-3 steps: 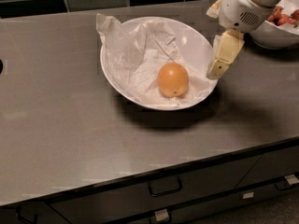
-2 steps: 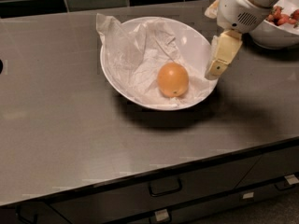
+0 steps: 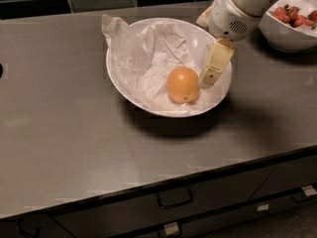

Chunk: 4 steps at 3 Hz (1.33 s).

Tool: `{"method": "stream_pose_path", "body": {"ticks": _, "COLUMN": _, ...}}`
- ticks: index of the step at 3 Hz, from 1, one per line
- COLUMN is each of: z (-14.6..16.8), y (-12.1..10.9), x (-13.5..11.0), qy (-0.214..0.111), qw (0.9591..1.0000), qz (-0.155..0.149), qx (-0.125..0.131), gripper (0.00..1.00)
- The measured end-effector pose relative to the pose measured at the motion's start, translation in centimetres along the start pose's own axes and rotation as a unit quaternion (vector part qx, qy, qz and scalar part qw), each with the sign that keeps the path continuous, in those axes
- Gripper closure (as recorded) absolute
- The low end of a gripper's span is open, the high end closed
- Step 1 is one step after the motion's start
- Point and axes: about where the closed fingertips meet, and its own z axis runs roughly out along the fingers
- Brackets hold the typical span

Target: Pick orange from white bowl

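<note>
The orange (image 3: 183, 85) lies in the right half of the large white bowl (image 3: 197, 35), on its crumpled white paper lining (image 3: 141, 58). The bowl sits mid-counter. My gripper (image 3: 205, 53) reaches in over the bowl's right rim from the upper right. One cream finger (image 3: 215, 63) slants down above the bowl, its tip just right of the orange and above it. The other cream finger (image 3: 203, 19) shows behind the wrist at the bowl's far rim. The fingers stand apart and hold nothing.
A smaller white bowl (image 3: 285, 36) with red-pink food pieces stands at the back right, close beside my arm. A dark tiled wall runs along the back. The grey counter's front edge lies above drawers with handles (image 3: 174, 200).
My gripper has moved left and down, from over the bowl's right rim to further over the bowl, nearing the orange. The orange and the bowl have not moved.
</note>
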Motion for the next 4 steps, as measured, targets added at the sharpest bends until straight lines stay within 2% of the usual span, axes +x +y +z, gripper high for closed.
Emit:
{"method": "stream_pose_path", "body": {"ticks": 1, "z": 1.3, "y": 0.1, "x": -1.0, "qy": -0.010, "qw": 0.9999, "qz": -0.005, "qx": -0.011, "gripper": 0.00}}
{"method": "stream_pose_path", "body": {"ticks": 3, "z": 2.6, "y": 0.1, "x": -0.7, "qy": -0.008, "qw": 0.9998, "qz": 0.003, "qx": -0.020, "gripper": 0.01}}
{"method": "stream_pose_path", "body": {"ticks": 4, "z": 3.4, "y": 0.1, "x": -0.2, "qy": -0.007, "qw": 0.9996, "qz": 0.013, "qx": -0.023, "gripper": 0.05}}
